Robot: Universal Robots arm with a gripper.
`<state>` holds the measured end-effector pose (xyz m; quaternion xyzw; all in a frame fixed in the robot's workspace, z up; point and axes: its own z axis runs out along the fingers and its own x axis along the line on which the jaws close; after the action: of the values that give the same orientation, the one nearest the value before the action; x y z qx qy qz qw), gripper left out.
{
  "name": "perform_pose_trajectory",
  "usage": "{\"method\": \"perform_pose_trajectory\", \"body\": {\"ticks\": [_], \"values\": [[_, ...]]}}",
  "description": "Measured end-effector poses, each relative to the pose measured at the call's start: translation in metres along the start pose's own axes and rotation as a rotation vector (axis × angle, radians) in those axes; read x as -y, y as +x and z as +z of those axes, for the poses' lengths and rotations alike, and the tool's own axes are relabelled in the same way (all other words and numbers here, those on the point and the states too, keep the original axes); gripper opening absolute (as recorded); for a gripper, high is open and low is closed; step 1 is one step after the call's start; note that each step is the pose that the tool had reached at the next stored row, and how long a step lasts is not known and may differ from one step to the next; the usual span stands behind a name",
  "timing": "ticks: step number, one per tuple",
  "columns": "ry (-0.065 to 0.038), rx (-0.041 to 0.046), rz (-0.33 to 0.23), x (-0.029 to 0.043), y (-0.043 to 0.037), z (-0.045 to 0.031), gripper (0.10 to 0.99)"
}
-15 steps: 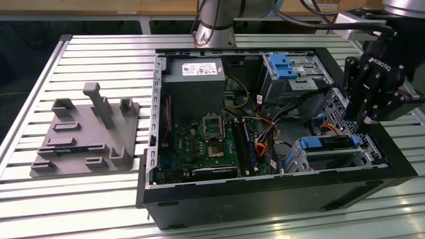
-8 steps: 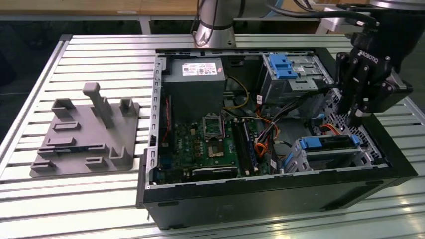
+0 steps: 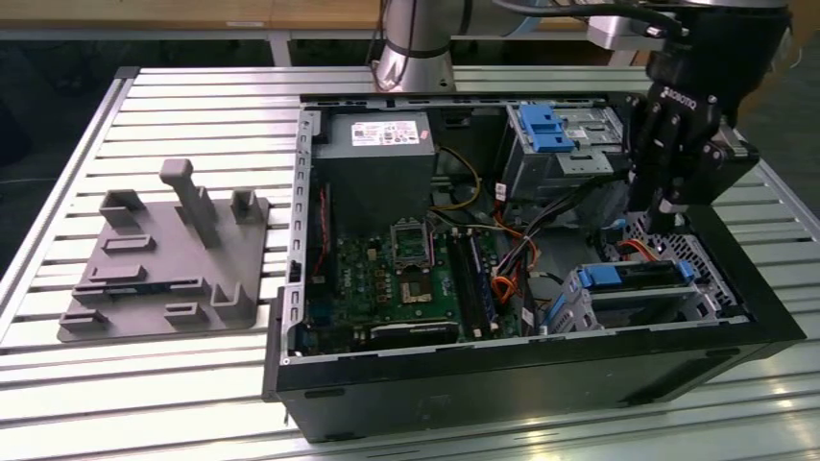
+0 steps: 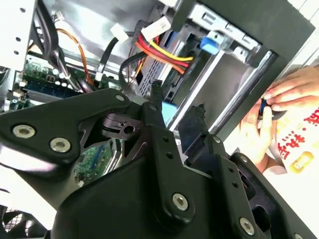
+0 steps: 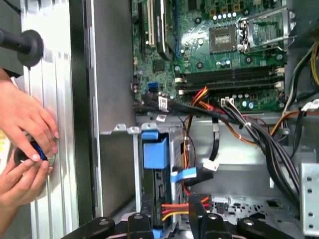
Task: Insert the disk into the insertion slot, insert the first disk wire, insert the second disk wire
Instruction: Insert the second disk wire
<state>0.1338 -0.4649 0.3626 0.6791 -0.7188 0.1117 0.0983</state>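
The disk point(image 3: 637, 277), black between the bright blue ends of its carrier point(image 5: 154, 153), lies inside the insertion slot point(image 3: 702, 284), a perforated silver cage at the case's right in the exterior view. My black gripper point(image 3: 666, 217) hangs just above the disk's far end. In both wrist views its fingers stand apart with nothing clamped between them, so the gripper point(image 5: 168, 217) is open. A red, yellow and orange wire bundle point(image 5: 175, 209) runs under the gap between the fingers. A flat blue cable point(image 5: 185, 175) lies beside the disk. The same bundle point(image 4: 162, 51) shows beyond the fingertips point(image 4: 157, 88).
The open computer case point(image 3: 513, 384) rests on a slatted metal table point(image 3: 192, 96). A taller grey bay with a blue latch point(image 3: 548, 130) stands behind. A grey fixture point(image 3: 167, 259) lies at the exterior view's left. A person's hands point(image 5: 27, 144) hold a small object beside the case wall.
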Motion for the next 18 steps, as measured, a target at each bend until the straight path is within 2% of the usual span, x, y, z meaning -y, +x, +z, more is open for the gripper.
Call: {"method": "perform_pose_trajectory", "body": {"ticks": [1, 4, 6, 9, 13, 15, 18], "values": [[0.001, -0.0102, 0.0, -0.0022, -0.0017, -0.0004, 0.416], [0.003, -0.0517, -0.001, -0.0089, -0.0065, -0.0017, 0.416], [0.004, -0.0741, -0.001, -0.0129, -0.0102, -0.0028, 0.416], [0.006, -0.0996, -0.001, -0.0183, -0.0165, -0.0048, 0.416], [0.009, -0.1377, -0.004, -0.0256, -0.021, -0.0054, 0.416], [0.011, -0.1518, -0.007, -0.0279, -0.0235, -0.0048, 0.416], [0.013, -0.1665, -0.011, -0.0319, -0.0289, -0.0036, 0.416]]}}
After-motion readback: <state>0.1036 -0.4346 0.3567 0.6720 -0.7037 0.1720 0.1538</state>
